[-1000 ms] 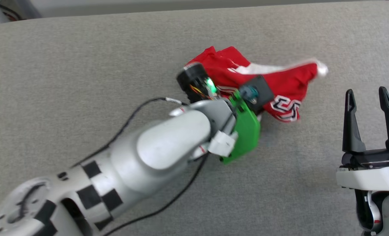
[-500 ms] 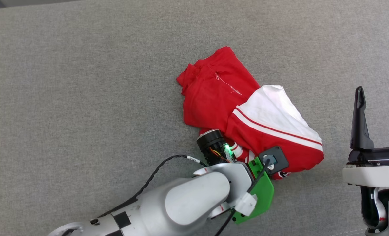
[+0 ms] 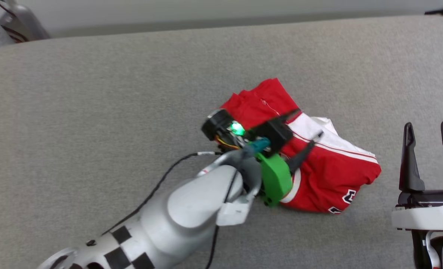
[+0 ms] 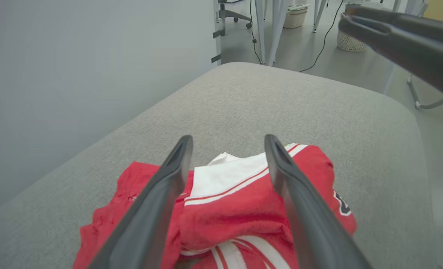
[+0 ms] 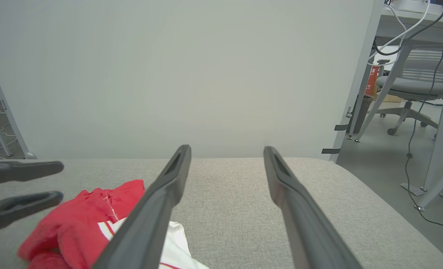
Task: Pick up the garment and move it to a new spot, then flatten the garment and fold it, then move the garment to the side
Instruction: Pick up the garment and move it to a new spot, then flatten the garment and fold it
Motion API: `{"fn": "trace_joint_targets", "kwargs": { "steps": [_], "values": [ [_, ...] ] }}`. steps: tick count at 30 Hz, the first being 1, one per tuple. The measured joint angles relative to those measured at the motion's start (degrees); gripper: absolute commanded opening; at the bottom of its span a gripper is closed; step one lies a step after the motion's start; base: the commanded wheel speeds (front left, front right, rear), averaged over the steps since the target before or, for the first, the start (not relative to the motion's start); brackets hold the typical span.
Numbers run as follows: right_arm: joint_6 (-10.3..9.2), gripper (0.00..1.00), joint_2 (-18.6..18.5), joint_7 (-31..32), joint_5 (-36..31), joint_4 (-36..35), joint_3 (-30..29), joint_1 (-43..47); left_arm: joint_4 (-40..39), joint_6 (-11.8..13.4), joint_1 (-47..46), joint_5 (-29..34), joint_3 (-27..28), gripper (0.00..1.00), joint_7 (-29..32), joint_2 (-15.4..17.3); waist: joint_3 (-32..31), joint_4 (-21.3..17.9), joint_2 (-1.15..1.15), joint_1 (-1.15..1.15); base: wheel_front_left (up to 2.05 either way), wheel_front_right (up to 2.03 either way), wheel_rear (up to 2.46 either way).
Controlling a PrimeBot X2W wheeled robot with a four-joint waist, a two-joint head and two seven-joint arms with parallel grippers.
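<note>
black white-outlined characters on the garment [image 3: 333, 175], partly hidden, unreadable

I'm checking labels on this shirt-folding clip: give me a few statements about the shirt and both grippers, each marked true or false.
1. The garment lies spread flat. False: it sits bunched in a heap on the grey cushion.
2. The left gripper is open over the garment. True.
3. The right gripper grips a sleeve. False: it is open, empty and apart from the garment.
4. A white sleeve shows on top of the heap. True.
</note>
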Motion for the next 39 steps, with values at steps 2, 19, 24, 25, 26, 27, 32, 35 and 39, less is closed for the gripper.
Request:
{"fn": "trace_joint_targets", "kwargs": {
  "steps": [2, 19, 24, 25, 26, 27, 32, 35, 39],
  "values": [
    [0.0, 1.0, 0.0, 0.0, 0.0, 0.0, -0.1, 0.7, -1.2, 2.7, 0.8, -0.1, 2.4, 1.0, -2.5, 1.6, -1.3, 1.0, 0.0, 0.0, 0.0, 0.0, 0.0],
    [0.0, 1.0, 0.1, 0.0, 0.0, 1.2, 1.5, 2.9, -18.4, 19.5, 25.5, 6.2, 31.9, 1.0, -6.0, 14.3, -8.9, 7.7, 0.0, 0.0, 0.0, 0.0, 0.0],
    [0.0, 1.0, -0.1, 0.0, 0.6, 2.9, 3.2, 4.0, -22.3, 18.0, 35.1, 10.0, 40.6, 1.0, -6.0, 13.6, -10.1, 8.0, 0.0, 0.0, 0.0, 0.0, 0.0],
    [0.0, 1.0, -0.2, 0.0, 0.7, 3.1, 3.5, 4.1, -22.6, 17.4, 36.4, 10.7, 41.6, 1.0, -6.0, 13.3, -10.2, 8.0, 0.0, 0.0, 0.0, 0.0, 0.0],
    [0.0, 1.0, -0.4, 0.0, 1.1, 3.6, 4.0, 4.3, -22.8, 16.5, 37.9, 11.5, 42.8, 1.0, -6.0, 12.9, -10.4, 8.0, 0.0, 0.0, 0.0, 0.0, 0.0],
    [0.0, 1.0, -0.6, 0.0, 1.3, 4.1, 4.4, 4.6, -23.0, 15.8, 39.4, 12.3, 43.9, 1.0, -6.0, 12.2, -10.5, 7.9, 0.0, 0.0, 0.0, 0.0, 0.0],
    [0.0, 1.0, -1.4, 0.0, 2.7, 6.5, 6.1, 5.9, -23.1, 12.1, 44.0, 15.7, 48.0, 1.0, -6.0, 9.1, -11.0, 7.6, 0.0, 0.0, 0.0, 0.0, 0.0],
    [0.0, 1.0, -1.6, 0.0, 3.0, 7.5, 6.5, 6.3, -22.7, 9.8, 45.8, 17.1, 49.9, 1.0, -6.0, 7.3, -11.3, 7.4, 0.0, 0.0, 0.0, 0.0, 0.0],
    [0.0, 1.0, -1.8, 0.0, 3.6, 9.1, 6.9, 7.2, -22.1, 7.4, 47.4, 19.6, 52.1, 1.0, -6.0, 5.2, -11.5, 7.2, 0.0, 0.0, 0.0, 0.0, 0.0]
  ]
}}
